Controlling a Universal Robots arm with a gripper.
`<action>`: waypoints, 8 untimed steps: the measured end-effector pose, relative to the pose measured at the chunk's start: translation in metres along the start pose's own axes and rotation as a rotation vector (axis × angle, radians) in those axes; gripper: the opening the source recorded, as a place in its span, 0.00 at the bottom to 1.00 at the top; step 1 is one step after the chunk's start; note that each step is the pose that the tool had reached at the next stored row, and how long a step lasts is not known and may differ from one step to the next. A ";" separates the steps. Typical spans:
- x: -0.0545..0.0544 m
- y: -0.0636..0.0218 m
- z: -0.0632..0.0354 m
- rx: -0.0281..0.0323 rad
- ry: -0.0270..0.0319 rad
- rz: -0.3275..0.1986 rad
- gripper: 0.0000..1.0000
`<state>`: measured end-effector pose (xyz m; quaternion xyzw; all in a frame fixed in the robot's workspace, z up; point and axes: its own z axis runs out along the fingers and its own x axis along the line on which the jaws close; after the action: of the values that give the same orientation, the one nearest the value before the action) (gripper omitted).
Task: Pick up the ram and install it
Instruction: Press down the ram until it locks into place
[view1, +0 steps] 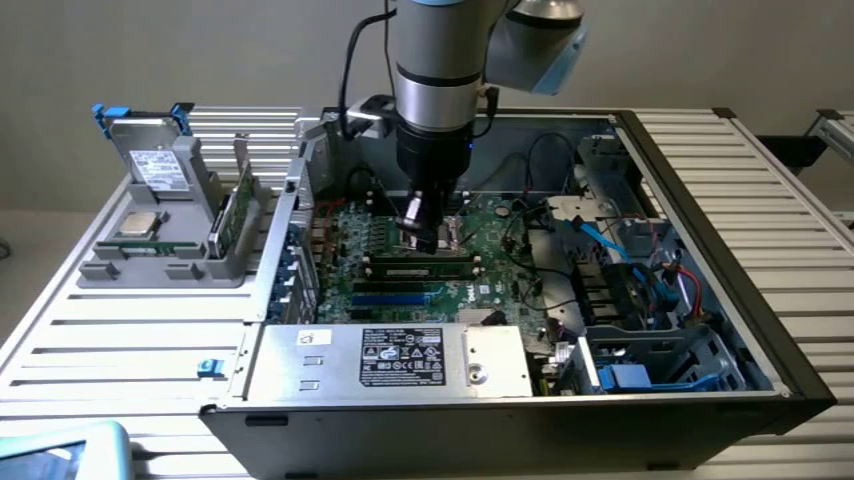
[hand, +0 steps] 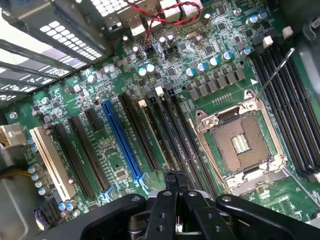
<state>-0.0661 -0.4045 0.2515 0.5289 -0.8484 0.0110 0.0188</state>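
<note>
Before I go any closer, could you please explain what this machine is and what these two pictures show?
The machine is a single robot arm that ends in a gripper. One picture comes from a camera standing off the arm. The other comes from a camera on its wrist, looking down past the gripper.

An open computer case lies on a slatted table, and the arm reaches down into it. Just below the gripper, a long narrow ram stick lies across the green circuit board and seems to sit in a slot.

The wrist view shows the board's long slots and an empty square processor socket. The jaws look closed together, with nothing visible between them.

On the exterior view's left, a grey holder carries a silver processor chip and a green card.
</note>
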 end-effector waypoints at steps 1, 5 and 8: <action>0.000 0.0000 0.0000 -0.0007 0.0000 0.016 0.11; 0.000 0.0000 0.0000 -0.0035 -0.0001 0.081 0.11; 0.000 0.0000 0.0001 -0.0056 -0.0002 0.128 0.11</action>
<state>-0.0662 -0.4044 0.2514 0.4737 -0.8804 0.0097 0.0194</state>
